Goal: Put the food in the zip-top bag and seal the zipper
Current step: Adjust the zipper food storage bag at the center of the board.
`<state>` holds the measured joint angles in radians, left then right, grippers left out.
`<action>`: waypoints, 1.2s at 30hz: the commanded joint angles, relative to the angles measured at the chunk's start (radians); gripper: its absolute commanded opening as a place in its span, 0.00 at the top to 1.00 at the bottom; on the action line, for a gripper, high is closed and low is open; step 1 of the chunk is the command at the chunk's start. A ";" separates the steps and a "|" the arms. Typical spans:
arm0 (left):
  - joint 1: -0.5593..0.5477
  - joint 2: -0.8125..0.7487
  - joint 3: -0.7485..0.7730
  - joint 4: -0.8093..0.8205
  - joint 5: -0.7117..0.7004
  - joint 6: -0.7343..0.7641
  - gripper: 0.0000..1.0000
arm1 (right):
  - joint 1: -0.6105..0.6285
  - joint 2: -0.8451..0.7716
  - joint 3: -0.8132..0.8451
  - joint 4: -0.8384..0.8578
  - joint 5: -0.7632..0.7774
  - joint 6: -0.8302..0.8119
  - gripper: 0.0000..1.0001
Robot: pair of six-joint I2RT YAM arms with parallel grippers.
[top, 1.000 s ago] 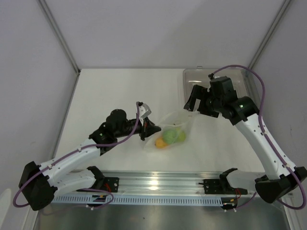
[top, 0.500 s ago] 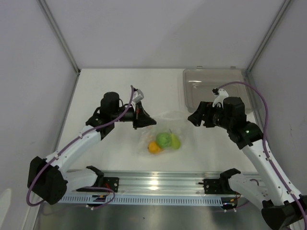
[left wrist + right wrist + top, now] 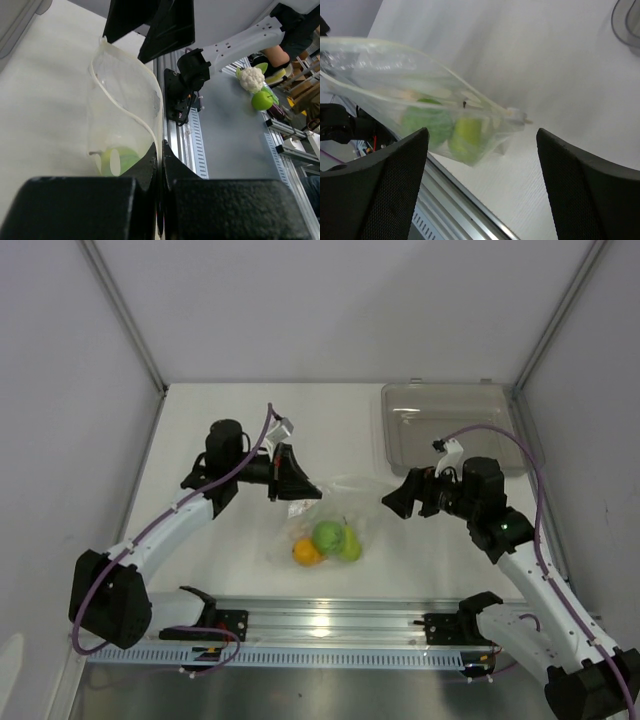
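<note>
Since a second ago the right arm has swung down from beside the tray in the far right corner. The right claw now sits lower and closer to the near edge, just right of the bag. The left claw has drawn back toward the far left, and the bag with its load has moved a little toward the left and the near edge. The bag is near the middle of the worktop, somewhat toward the near edge. Its lower part hangs above the surface and its upper left corner is lifted. The left claw is pressed together, pinching the bag at the mouth edge and holding that corner up. The right claw is spread wide and holds nothing. The bag's other end is just ahead of it, and I cannot tell whether the film brushes a finger. In the left wrist view the two strips of the zipper bow apart, so the mouth is open. All the food is inside the bag, bunched at its low end. It comes to three pieces touching one another: two green pieces and one orange piece. There is one bag and one tray.
</note>
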<state>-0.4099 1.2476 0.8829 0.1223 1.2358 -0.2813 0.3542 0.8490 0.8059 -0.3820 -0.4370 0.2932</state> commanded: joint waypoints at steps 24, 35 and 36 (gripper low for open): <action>0.122 0.309 -0.045 1.491 0.226 -1.138 0.99 | 0.075 -0.062 -0.306 0.509 -0.077 0.000 0.20; 0.112 0.119 -0.099 0.887 0.140 -0.668 0.99 | 0.198 -0.021 -0.395 0.765 0.000 0.034 0.46; 0.108 0.093 -0.095 0.790 0.130 -0.600 0.99 | 0.204 -0.024 -0.411 0.782 0.013 0.038 0.46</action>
<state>-0.2974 1.4384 0.7849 1.1374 1.4158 -1.1545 0.5392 0.8185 0.4267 0.2756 -0.4614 0.3138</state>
